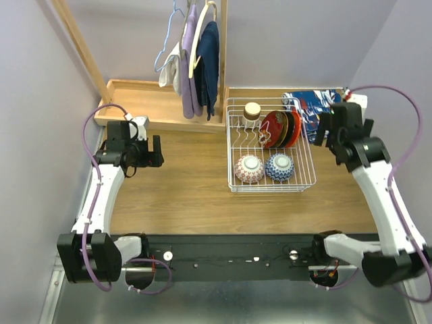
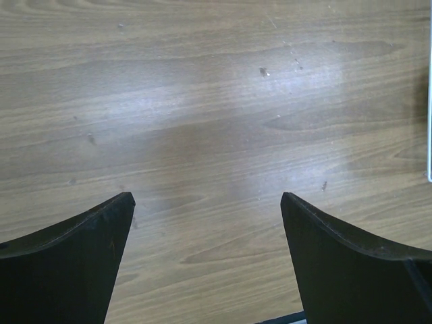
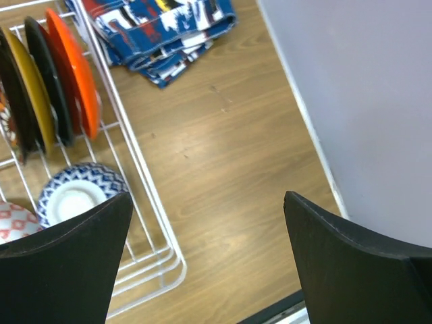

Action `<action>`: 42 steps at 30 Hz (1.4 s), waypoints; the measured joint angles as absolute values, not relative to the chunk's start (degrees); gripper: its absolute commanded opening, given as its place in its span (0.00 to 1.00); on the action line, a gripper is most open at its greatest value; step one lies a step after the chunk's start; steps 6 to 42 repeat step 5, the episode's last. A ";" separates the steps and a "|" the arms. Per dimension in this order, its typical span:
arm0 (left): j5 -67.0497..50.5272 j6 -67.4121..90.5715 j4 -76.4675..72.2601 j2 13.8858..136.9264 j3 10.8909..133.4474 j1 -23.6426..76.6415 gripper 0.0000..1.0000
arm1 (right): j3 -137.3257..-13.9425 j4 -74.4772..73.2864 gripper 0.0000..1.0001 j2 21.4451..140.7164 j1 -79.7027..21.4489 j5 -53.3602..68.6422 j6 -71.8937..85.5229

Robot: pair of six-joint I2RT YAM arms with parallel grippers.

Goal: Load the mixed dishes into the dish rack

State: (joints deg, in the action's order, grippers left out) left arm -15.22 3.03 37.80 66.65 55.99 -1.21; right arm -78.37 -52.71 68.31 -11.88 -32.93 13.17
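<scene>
The white wire dish rack point(image 1: 268, 190) stands right of centre. In it are the tan cup point(image 1: 252, 110), upright plates point(image 1: 280, 128), the red-white bowl point(image 1: 249, 169) and the blue-patterned bowl point(image 1: 279, 167). The right wrist view shows the orange plate point(image 3: 77, 71), the black plate point(image 3: 47, 74), the blue bowl point(image 3: 74, 196), part of the red-white bowl point(image 3: 13, 223) and the rack's rim point(image 3: 145, 196). My left gripper point(image 1: 154, 152) is open and empty over bare table point(image 2: 206, 196), far left of the rack. My right gripper point(image 1: 331, 131) is open and empty point(image 3: 207, 196), just right of the rack.
A blue-red patterned cloth point(image 1: 310, 108) lies behind the rack's right corner point(image 3: 158, 30). A shallow wooden tray point(image 1: 135, 101) sits at the back left. Garments on hangers point(image 1: 196, 61) hang from a wooden frame. A grey wall point(image 3: 351, 81) closes the right side.
</scene>
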 measured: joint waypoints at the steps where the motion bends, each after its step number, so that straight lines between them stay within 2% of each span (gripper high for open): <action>1: -15.20 3.03 37.80 66.32 55.99 -1.72 0.99 | -76.62 -52.34 1.00 65.89 -11.88 -33.36 12.88; 5: -15.35 2.85 37.80 65.69 56.01 -5.04 0.99 | -71.29 -52.38 1.00 57.36 -11.84 -34.87 12.29; 42: -15.35 2.85 37.80 65.69 56.01 -5.04 0.99 | -71.29 -52.38 1.00 57.36 -11.84 -34.87 12.29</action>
